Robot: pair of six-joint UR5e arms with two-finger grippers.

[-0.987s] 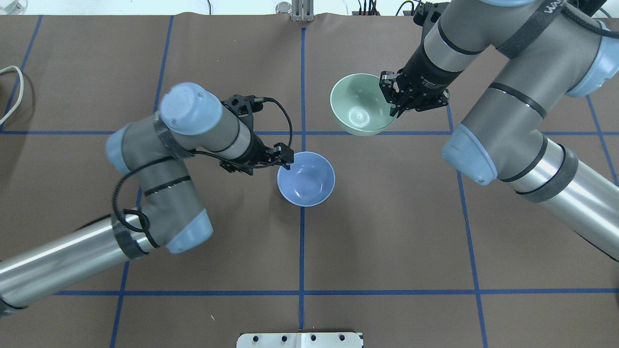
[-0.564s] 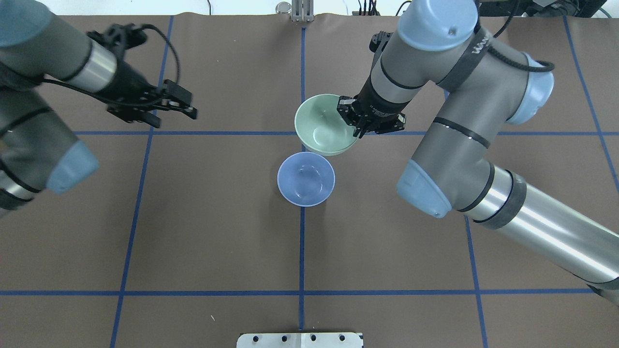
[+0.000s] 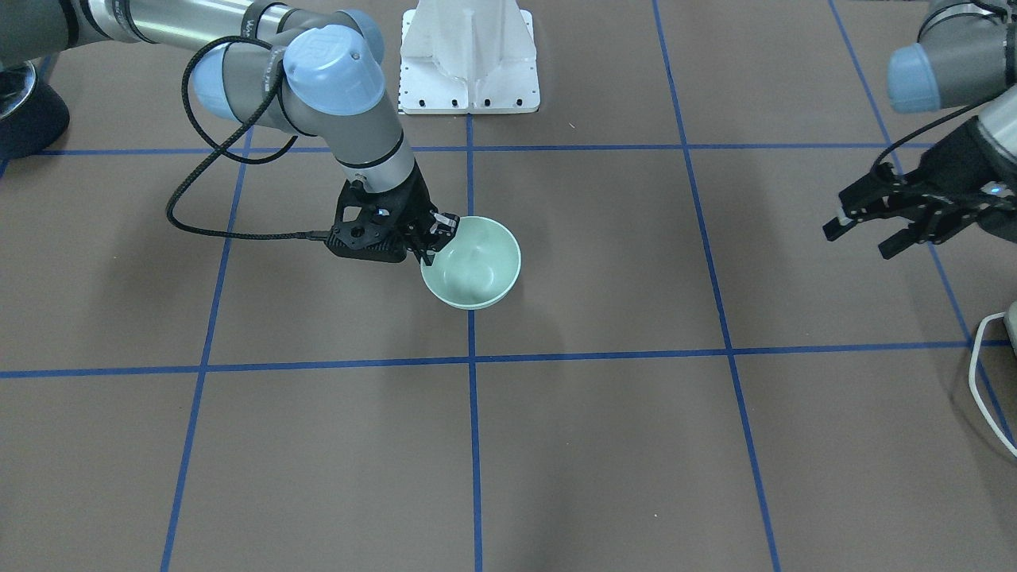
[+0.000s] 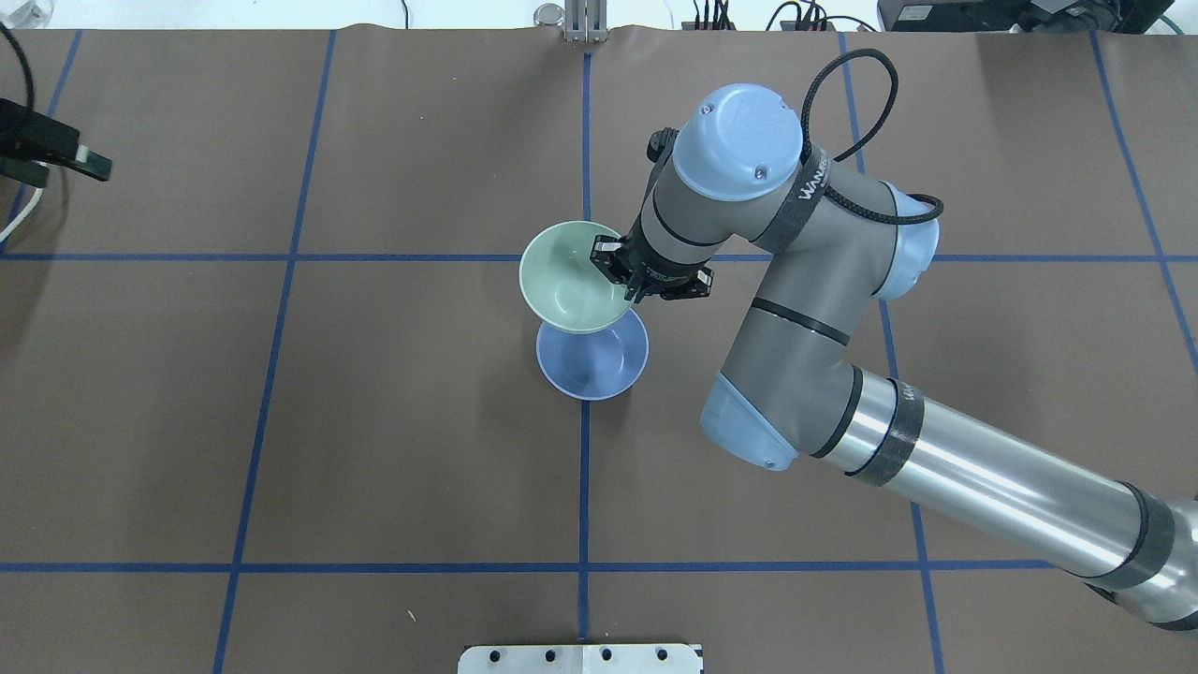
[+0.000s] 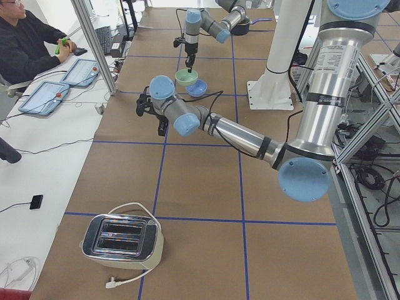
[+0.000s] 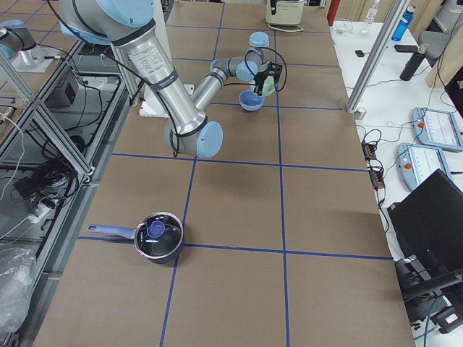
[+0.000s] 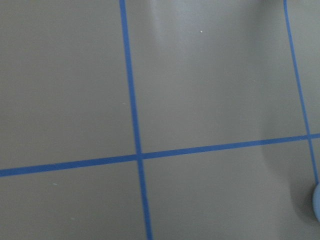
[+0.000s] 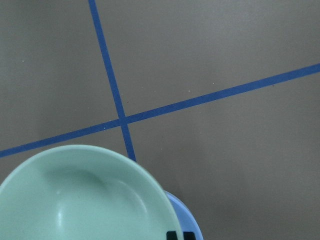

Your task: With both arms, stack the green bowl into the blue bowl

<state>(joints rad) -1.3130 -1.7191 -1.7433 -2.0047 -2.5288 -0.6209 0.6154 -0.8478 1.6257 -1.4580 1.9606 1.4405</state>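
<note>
The pale green bowl [image 4: 566, 276] hangs tilted just above the blue bowl [image 4: 599, 367], covering its far rim. My right gripper [image 4: 625, 278] is shut on the green bowl's right rim. The front view shows the same grip [image 3: 435, 235] on the green bowl [image 3: 475, 266], with the blue bowl hidden beneath it. The right wrist view shows the green bowl [image 8: 85, 200] over the blue bowl's edge [image 8: 189, 222]. The blue bowl stands on the table by the centre line. My left gripper [image 3: 863, 238] is open and empty, far off at the table's left side [image 4: 58, 154].
The white base post [image 3: 469, 56] stands at the robot's side of the table. A toaster [image 5: 123, 240] sits at the left end, with its white cable [image 3: 985, 373] nearby. A dark pot [image 6: 158, 236] sits at the right end. Operators' tablets lie on a side table.
My right arm carried the green bowl left and toward me until it overlaps the blue bowl. My left gripper let go of the blue bowl's rim and drew back to the far left.
</note>
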